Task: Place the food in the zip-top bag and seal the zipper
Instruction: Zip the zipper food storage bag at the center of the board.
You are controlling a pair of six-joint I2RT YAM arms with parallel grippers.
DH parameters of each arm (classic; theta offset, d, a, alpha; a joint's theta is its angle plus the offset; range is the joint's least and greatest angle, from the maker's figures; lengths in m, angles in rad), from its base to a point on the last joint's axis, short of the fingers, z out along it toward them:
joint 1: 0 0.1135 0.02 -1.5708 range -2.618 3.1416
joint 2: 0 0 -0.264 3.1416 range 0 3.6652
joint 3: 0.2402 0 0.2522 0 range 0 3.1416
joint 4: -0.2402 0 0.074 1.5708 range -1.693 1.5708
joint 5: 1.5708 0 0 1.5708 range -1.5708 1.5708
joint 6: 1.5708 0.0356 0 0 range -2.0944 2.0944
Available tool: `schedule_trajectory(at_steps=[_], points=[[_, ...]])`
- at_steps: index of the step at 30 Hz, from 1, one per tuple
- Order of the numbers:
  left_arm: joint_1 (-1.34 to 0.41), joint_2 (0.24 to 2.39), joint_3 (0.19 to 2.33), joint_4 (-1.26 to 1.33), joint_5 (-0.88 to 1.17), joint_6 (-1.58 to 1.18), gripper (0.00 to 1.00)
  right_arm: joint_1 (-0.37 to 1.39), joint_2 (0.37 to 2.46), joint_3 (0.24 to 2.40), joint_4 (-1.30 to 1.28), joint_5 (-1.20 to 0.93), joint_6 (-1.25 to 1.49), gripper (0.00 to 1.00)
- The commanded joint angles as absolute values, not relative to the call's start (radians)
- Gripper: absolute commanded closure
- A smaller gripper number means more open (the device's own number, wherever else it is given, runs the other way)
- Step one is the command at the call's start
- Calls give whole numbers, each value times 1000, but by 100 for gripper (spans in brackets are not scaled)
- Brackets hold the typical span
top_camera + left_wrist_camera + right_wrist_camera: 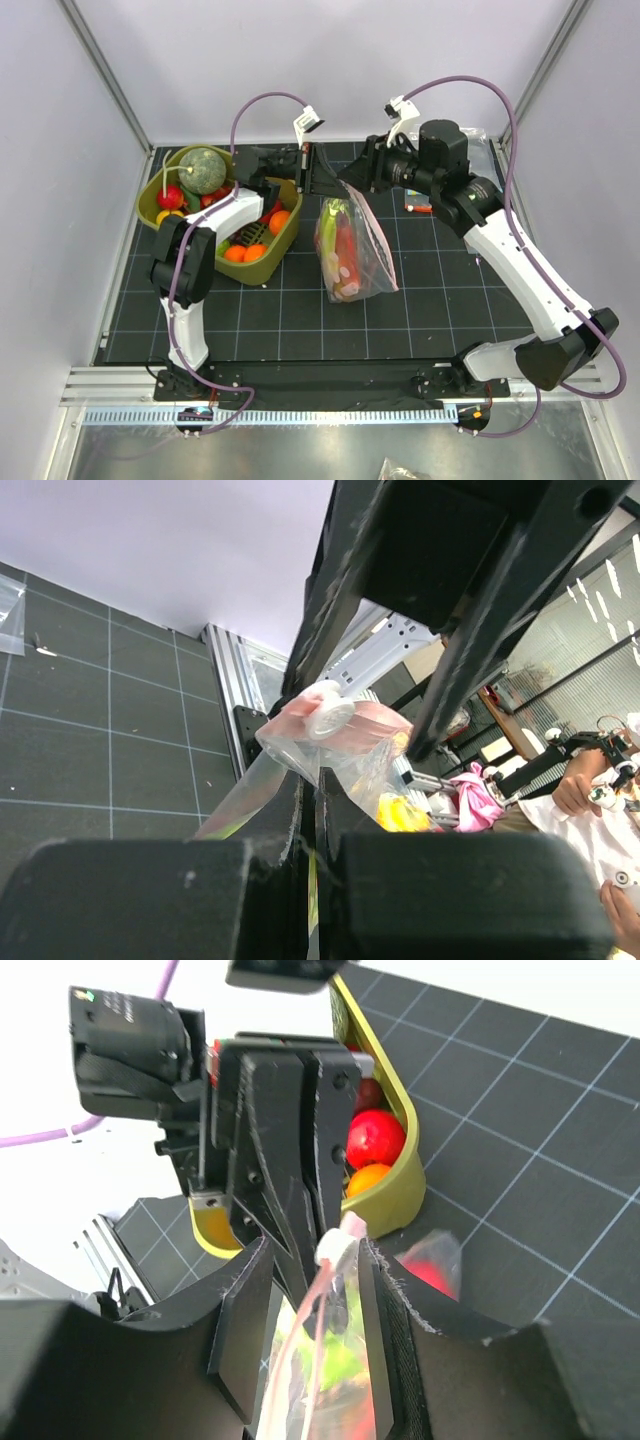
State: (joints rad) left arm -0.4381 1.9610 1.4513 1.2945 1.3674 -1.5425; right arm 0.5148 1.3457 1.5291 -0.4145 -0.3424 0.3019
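Plastic bag (352, 250): hung by a top corner over the desk (450, 300), mouth edge down one side, food (343, 262) inside.
Zipper (335, 718): ran steeply down from the claws, along the bag's right side.
Left claw (310, 810): together, pinching the bag's edge.
Right claw (322, 1310): narrowed onto the pink strip; pressing along it looked next.

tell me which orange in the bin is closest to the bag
The lone orange against the olive-green bin's right wall, the side facing the zip-top bag; the other two oranges lie together at the bin's near end.
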Motion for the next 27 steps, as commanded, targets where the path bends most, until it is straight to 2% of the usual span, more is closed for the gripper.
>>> schedule_trajectory(at_steps=[1,4,6,7,9,10,12,13,14,16,17,19,23,27], points=[[-439,1941,1463,1503,1367,-1554,100,517,1313,1525,-393,-350,310,54],[-439,1937,1463,1503,1371,-1555,100,517,1315,1522,-394,-341,310,57],[-437,1937,1463,1503,1371,-1557,100,517,1316,1523,-396,-339,311,72],[-437,1939,1462,1503,1371,-1557,100,517,1316,1525,-394,-337,311,86],[-437,1940,1462,1503,1370,-1557,100,517,1315,1529,-397,-333,311,97],[-437,1942,1463,1503,1370,-1557,100,517,1310,1529,-397,-330,313,99],[-439,1945,1463,1503,1370,-1559,92,517,1307,1529,-397,-331,313,99],[-439,1945,1466,1503,1370,-1559,85,517,1302,1531,-399,-336,305,99],[-436,1945,1466,1503,1370,-1559,69,517,1301,1529,-403,-348,302,99],[-433,1944,1474,1503,1370,-1559,58,517,1286,1519,-410,-357,293,99],[-431,1944,1476,1503,1371,-1559,49,517,1282,1516,-413,-371,290,99],[-426,1944,1491,1503,1374,-1563,39,518,1276,1514,-419,-385,285,99],[-426,1944,1509,1503,1367,-1565,39,517,1279,1535,-431,-431,290,99],[-426,1951,1525,1503,1359,-1574,57,517,1285,1562,-443,-465,290,99]])
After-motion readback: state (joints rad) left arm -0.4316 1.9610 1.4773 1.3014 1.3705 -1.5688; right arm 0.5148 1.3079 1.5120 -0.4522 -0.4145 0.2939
